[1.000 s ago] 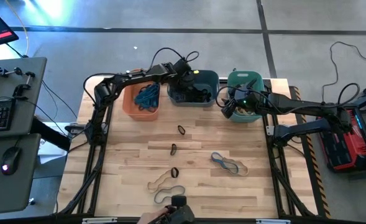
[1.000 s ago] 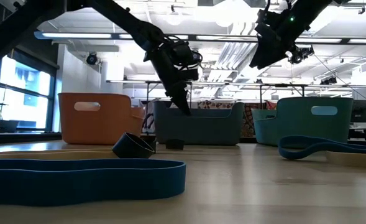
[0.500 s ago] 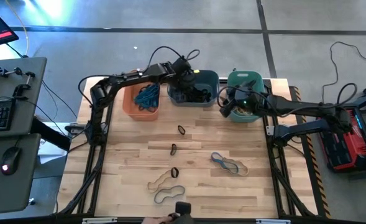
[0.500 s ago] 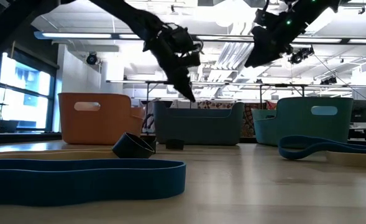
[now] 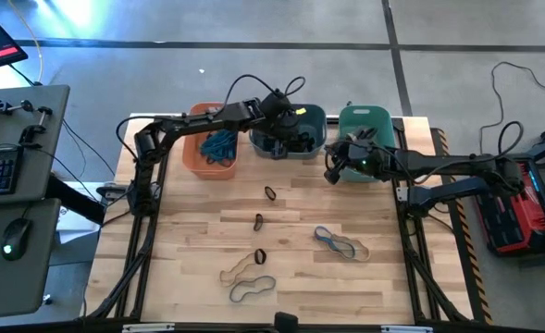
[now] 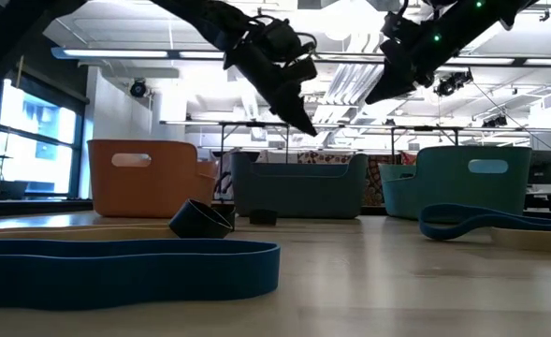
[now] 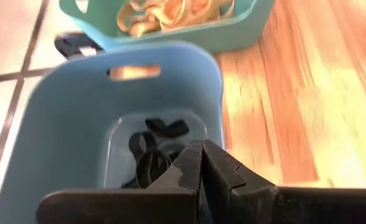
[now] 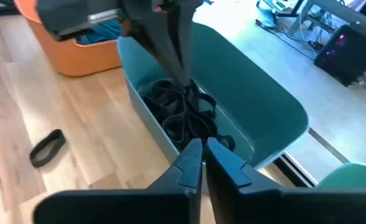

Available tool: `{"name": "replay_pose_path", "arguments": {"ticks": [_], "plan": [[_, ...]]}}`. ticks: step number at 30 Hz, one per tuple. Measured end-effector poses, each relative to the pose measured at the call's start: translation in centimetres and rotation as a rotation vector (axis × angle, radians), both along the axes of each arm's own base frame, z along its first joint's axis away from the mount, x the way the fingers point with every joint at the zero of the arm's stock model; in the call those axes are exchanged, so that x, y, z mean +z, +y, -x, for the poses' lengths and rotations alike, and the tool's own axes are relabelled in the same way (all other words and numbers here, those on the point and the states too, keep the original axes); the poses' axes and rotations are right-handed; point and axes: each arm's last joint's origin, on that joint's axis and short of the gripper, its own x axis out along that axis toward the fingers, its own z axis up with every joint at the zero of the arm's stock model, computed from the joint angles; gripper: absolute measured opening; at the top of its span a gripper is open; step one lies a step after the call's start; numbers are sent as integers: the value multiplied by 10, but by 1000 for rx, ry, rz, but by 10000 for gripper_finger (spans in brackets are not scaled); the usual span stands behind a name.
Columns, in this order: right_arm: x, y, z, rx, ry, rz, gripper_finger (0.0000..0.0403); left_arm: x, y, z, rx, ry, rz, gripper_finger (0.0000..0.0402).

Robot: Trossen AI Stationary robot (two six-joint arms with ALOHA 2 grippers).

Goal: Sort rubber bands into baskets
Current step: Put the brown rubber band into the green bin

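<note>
From table height the walls of the orange plastic tub (image 6: 149, 178), the slate blue-grey tub (image 6: 298, 185) and the teal green tub (image 6: 470, 182) hide whatever lies inside them. The long blue elastic loop (image 6: 116, 258) in the foreground runs off the picture's edge. From above, the small dark bands on the wooden table (image 5: 198, 250) — perhaps three (image 5: 270, 193) — are too small to tell folded from flat.
</note>
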Motion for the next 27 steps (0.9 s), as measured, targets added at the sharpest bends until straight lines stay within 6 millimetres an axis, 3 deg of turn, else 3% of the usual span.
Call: {"name": "replay_pose_path", "arguments": {"ticks": [5,12,16,20,27], "plan": [[1,3,-1,-16,-4,24,20,4,-2,-5,-21,-77,51,0],[1,3,-1,-14,0,30,3,9,-7,-11,-57,-149,90,0],[1,3,-1,-14,0,29,2,-7,-16,-12,-86,-202,124,0],[1,3,-1,-11,2,33,1,-18,-28,-7,-85,-247,137,0],[2,4,-2,5,-9,26,0,-19,-69,14,-157,-275,130,0]]}}
